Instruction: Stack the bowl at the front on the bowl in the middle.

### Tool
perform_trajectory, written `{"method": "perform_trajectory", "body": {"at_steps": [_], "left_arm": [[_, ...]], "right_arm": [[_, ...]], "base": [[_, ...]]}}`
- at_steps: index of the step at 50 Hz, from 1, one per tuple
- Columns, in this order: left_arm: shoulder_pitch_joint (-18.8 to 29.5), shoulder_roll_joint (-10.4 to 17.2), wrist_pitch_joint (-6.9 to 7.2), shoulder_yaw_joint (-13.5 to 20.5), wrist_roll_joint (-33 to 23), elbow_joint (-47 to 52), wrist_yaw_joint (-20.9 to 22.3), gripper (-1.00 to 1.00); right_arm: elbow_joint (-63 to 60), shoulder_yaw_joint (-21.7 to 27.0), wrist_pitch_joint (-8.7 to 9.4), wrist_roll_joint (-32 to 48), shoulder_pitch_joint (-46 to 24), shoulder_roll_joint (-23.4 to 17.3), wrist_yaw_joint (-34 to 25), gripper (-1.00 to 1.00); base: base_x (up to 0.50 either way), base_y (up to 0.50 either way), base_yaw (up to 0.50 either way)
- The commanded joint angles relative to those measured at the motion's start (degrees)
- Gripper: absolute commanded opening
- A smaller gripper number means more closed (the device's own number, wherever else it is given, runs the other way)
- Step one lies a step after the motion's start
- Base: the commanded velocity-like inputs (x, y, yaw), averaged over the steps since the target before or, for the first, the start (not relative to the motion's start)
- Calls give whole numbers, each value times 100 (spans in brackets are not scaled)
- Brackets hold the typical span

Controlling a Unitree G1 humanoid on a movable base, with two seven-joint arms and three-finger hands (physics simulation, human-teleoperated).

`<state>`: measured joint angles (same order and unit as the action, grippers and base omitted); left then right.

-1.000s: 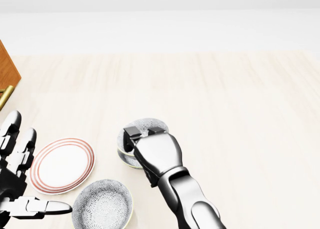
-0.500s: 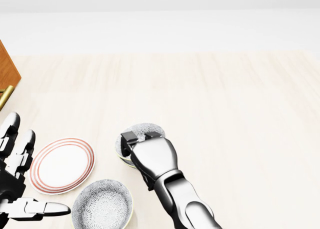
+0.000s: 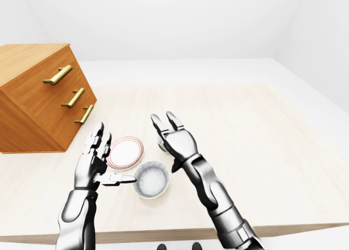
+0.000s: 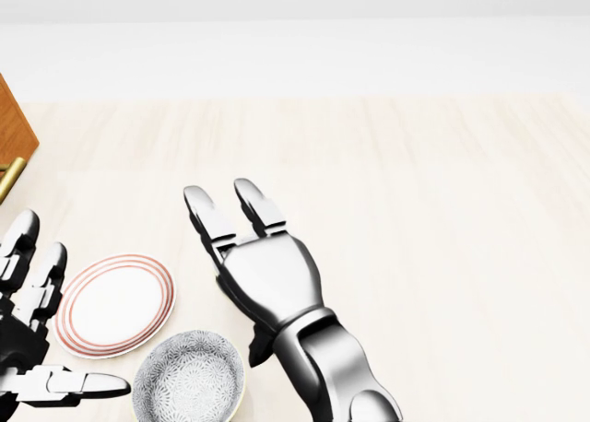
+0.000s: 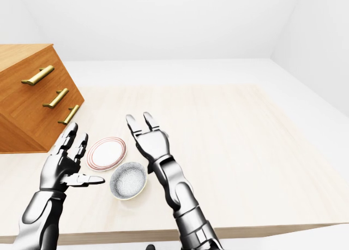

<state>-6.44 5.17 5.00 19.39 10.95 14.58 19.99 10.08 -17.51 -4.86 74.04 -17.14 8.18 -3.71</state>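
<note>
A grey speckled bowl (image 4: pixel 191 378) with a cream rim sits at the bottom of the head view, next to a white plate (image 4: pixel 115 304) with red rings. My right hand (image 4: pixel 226 210) is open, fingers spread and pointing up the view, palm raised above the table. It hides the second bowl in the head view; only a sliver of that bowl (image 3: pixel 160 146) shows beside the palm in the left-eye view. My left hand (image 4: pixel 64 321) stands open at the lower left, thumb pointing toward the speckled bowl, holding nothing.
A wooden dresser (image 3: pixel 38 97) with brass handles stands on the left of the light wooden table (image 3: pixel 245 130). The table's near edge (image 3: pixel 163 231) runs along the bottom of the eye views.
My right hand, curled over the second bowl before, has opened and risen with its fingers stretched out. The left hand, plate and speckled bowl have stayed put.
</note>
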Motion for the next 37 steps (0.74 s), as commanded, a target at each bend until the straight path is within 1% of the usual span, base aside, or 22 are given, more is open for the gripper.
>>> {"method": "perform_trajectory", "body": {"at_steps": [1, 3, 11, 14, 16, 19, 20, 21, 23, 25, 28, 34, 37], "left_arm": [[-8, -8, 0, -34, -21, 3, -27, 100], [-14, -14, 0, -47, -32, 27, -32, 100], [-8, -24, 0, -85, -62, 179, -70, 100], [-3, -33, 0, -99, -77, 262, -85, 100], [-24, -41, 0, -93, -78, 357, -85, 100], [4, -39, 0, -88, -76, 500, -117, 100], [5, -40, 0, -85, -75, 544, -118, 100], [7, -42, 0, -83, -81, 581, -121, 100], [33, -35, 0, -68, -73, 706, -144, 100], [43, -38, 0, -52, -65, 747, -147, 100], [49, -42, 0, -25, -48, 867, -172, 100], [96, -43, 0, 4, -10, 1128, -234, 100], [124, -45, 0, -11, -10, 1214, -280, 100]], "right_arm": [[-2517, -204, 156, -111, 557, 44, -1301, 100], [-2613, -126, 216, -159, 479, 28, -1380, 100], [-2882, 103, 324, -364, 537, -154, -1461, 100], [-3050, 198, 416, -451, 542, -201, -1553, 100], [-3256, 229, 517, -588, 585, -198, -1680, 100], [-3733, 385, 858, -1001, 615, -187, -1996, 100], [-3874, 412, 952, -1137, 623, -200, -2061, 100], [-4023, 435, 986, -1316, 644, -194, -2159, 100], [-4631, 619, 986, -1863, 704, -177, -2453, 100], [-4922, 688, 986, -2193, 712, -286, -2426, 100], [-5527, 846, 986, -2872, 819, -326, -2626, 100], [-6079, 1182, 986, -3987, 1078, -661, -2380, 100], [-6159, 1331, 986, -4561, 1381, -790, -2183, 100]], "base": [[0, 0, 0], [0, 0, 0], [0, 0, 0], [0, 0, 0], [0, 0, 0], [0, 0, 0], [0, 0, 0], [0, 0, 0], [0, 0, 0], [0, 0, 0], [0, 0, 0], [0, 0, 0], [0, 0, 0]]}}
